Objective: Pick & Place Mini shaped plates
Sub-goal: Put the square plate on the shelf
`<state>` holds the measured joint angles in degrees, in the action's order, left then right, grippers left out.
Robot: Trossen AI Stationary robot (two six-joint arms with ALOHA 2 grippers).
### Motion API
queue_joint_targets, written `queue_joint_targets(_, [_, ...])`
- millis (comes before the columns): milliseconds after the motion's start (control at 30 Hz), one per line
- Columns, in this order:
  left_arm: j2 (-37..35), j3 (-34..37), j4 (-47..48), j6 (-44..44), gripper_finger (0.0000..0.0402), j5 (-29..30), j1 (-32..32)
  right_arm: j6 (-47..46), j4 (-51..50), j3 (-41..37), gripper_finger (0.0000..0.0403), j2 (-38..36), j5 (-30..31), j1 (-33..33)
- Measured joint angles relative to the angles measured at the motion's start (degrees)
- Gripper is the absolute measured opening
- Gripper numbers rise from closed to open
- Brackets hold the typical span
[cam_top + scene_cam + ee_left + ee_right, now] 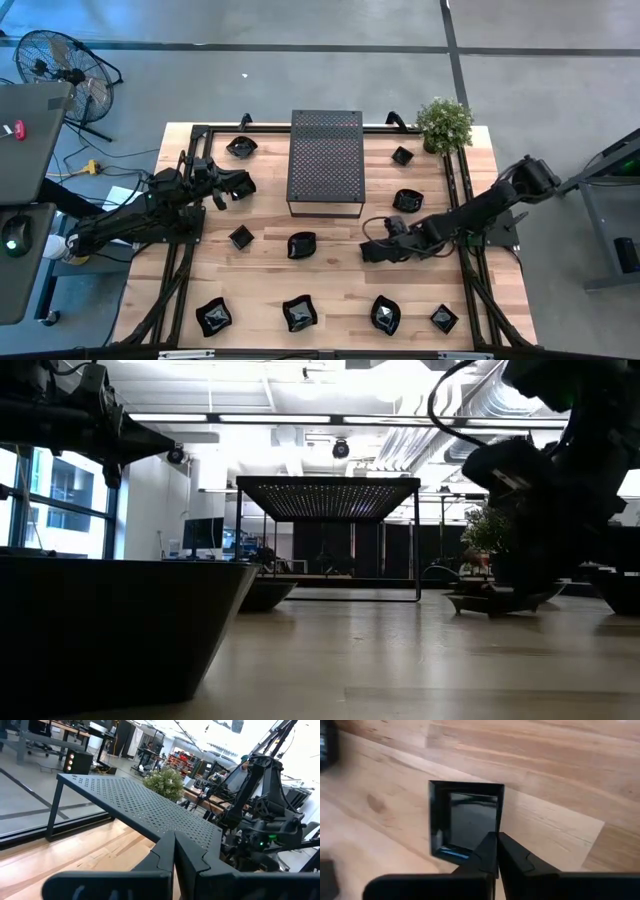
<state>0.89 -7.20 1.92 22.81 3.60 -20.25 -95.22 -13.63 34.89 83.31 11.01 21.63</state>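
The fingers of my right hand (496, 838) fill the near edge of the right wrist view, their tips at the near rim of one square plate (465, 817) on the worktop (555, 780), though I cannot tell whether they touch it; from above, that hand (372, 250) sits low, right of centre, and covers the plate there; my left hand (238, 185) hangs just left of the perforated box (326, 160), and its own camera shows that hand (174, 840) closed, holding nothing; counted from above, nine mini shaped plates (301, 244) lie in plain sight, all black and glossy: four in the front row, two in the middle of the worktop (260, 280), two right of the box and one at its back left corner; the one under my right hand and one partly under my left make at least eleven; there is one box, one potted plant (444, 122) at the far right corner, and one floor fan (60, 60) beyond the worktop; in the low view a large dark dish (110, 620) crowds the left foreground, cut off by the frame, and I cannot tell which plate it is; the right arm there is a dark mass against the lights, and its fingers cannot be made out.
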Motion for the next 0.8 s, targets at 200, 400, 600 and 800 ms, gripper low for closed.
queue_joint_targets(200, [0.00,0.00,1.62,0.00,0.0001,0.09,0.00,1.34,-0.46,-0.02,0.0002,-3.04,-0.51,-0.37])
queue_joint_targets(400, [-0.02,0.00,1.72,-0.11,0.0001,1.25,0.00,4.23,-1.69,1.34,0.0003,-9.51,-3.05,-0.37])
queue_joint_targets(600, [0.00,0.00,1.72,-0.18,0.0001,1.49,0.00,12.36,-4.68,8.48,0.0004,-17.20,-0.59,-1.21])
queue_joint_targets(800, [-0.01,0.00,1.44,-0.24,0.0001,2.01,0.00,29.87,-5.78,21.18,0.0005,-19.25,14.53,-9.91])
